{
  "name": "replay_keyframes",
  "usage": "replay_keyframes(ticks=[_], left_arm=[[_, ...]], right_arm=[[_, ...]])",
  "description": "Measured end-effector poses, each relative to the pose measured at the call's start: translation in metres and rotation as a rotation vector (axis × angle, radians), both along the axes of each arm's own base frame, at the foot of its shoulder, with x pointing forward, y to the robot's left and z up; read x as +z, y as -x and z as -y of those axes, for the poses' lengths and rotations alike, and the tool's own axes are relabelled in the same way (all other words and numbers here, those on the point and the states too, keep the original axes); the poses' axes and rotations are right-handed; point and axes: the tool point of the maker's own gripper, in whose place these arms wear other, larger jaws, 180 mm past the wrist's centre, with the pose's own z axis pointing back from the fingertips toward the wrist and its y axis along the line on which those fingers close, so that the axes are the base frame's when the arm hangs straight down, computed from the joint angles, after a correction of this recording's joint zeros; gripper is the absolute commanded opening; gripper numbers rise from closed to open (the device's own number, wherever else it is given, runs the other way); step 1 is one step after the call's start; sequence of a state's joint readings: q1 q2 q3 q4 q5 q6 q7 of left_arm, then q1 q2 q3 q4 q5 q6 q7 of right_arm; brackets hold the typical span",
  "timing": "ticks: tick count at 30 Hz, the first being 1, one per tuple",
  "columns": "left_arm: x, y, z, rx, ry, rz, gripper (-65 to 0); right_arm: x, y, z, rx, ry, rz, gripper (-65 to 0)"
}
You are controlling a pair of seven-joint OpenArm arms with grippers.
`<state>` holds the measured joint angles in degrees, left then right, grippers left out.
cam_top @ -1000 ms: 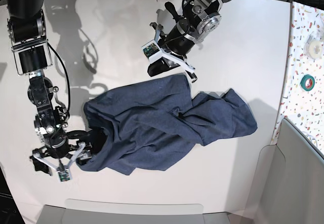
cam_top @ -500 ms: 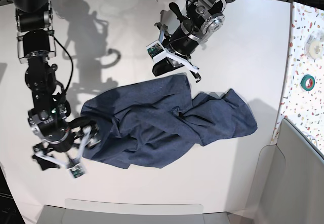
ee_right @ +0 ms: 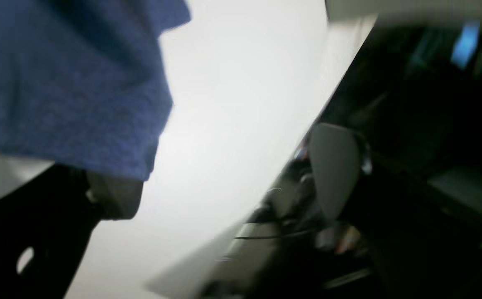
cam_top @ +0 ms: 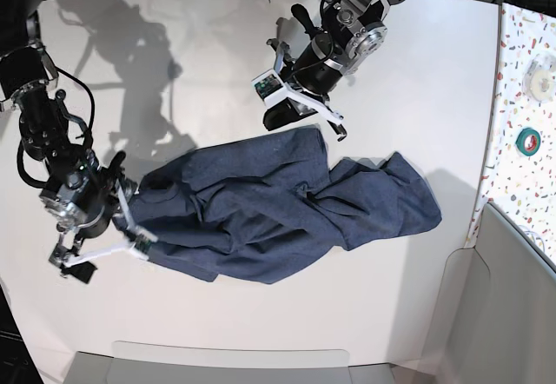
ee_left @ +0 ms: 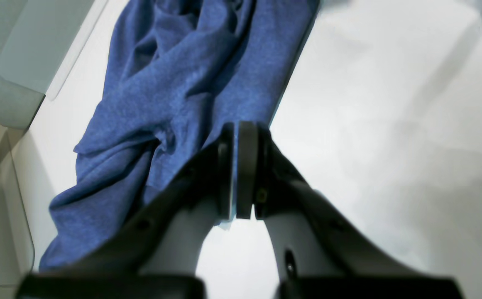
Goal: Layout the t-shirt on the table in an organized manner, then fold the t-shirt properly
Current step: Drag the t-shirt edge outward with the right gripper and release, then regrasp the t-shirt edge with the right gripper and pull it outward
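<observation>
The dark blue t-shirt lies crumpled in a long heap across the middle of the white table, no lettering showing. My left gripper is at the shirt's far edge, jaws pressed together above the table; in the left wrist view the gripper is shut with the shirt running under its fingertips. My right gripper is at the shirt's left end, jaws wide apart. In the blurred right wrist view the shirt drapes over one finger of the gripper, and the other finger stands bare.
A speckled surface at the right edge carries a green tape roll and a white roll. A grey bin stands at the right front. A grey panel runs along the table's front edge.
My right arm has swung away from the front edge toward the left, carrying the shirt's left end with it and stretching it out. The left gripper has barely moved.
</observation>
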<state>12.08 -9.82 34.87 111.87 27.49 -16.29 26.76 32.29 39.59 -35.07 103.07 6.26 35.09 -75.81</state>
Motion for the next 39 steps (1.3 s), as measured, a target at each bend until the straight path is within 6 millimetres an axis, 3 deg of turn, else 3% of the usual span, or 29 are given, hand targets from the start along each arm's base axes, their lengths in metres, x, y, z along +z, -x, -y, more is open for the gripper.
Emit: replay_keyframes(ticks=[4, 9, 14, 17, 20, 24, 29, 31, 33, 36, 37, 39], left_arm=[[0.0, 0.0, 0.0, -0.001, 0.0, 0.001, -64.9], [0.0, 0.0, 0.0, -0.002, 0.0, -0.001, -64.9], [0.0, 0.001, 0.001, -0.005, -0.001, -0.002, -64.9], [0.0, 0.001, 0.001, -0.005, -0.001, -0.002, -64.9], [-0.002, 0.001, -0.001, -0.007, -0.009, -0.001, -64.9], [-0.009, 0.006, -0.008, -0.01, -0.037, -0.014, -64.9], [-0.01, 0.008, -0.007, -0.015, -0.035, -0.02, -64.9], [-0.01, 0.008, -0.007, -0.014, -0.033, -0.02, -64.9], [-0.011, 0.008, -0.008, -0.012, -0.036, -0.021, -64.9], [-0.012, 0.009, -0.009, -0.01, -0.038, -0.026, -64.9], [-0.011, 0.008, -0.008, -0.011, -0.036, -0.023, -64.9], [-0.011, 0.007, -0.008, -0.011, -0.037, -0.022, -64.9]], right_arm=[[-0.026, 0.016, -0.006, 0.09, 0.091, -0.097, -4.3], [-0.041, 0.028, 0.001, 0.131, 0.197, -0.145, -4.3], [-0.069, 0.046, -0.012, 0.211, 0.241, -0.227, -4.3], [-0.072, 0.048, -0.017, 0.24, 0.255, -0.241, -4.3], [-0.052, 0.035, -0.005, 0.197, 0.24, -0.19, -4.3], [0.025, 0.011, 0.024, 0.081, 0.125, 0.017, -4.3], [0.098, 0.01, 0.02, 0.062, -0.417, 0.182, -4.3], [0.108, -0.001, 0.025, -0.008, -0.633, 0.25, -4.3], [0.08, -0.017, 0.023, -0.148, -0.778, 0.243, -4.5], [-0.008, -0.032, -0.014, -0.32, -0.896, 0.084, -6.5], [-0.041, -0.032, -0.031, -0.363, -0.873, 0.017, -10.0], [-0.071, -0.037, -0.067, -0.328, -0.813, -0.023, -22.2]])
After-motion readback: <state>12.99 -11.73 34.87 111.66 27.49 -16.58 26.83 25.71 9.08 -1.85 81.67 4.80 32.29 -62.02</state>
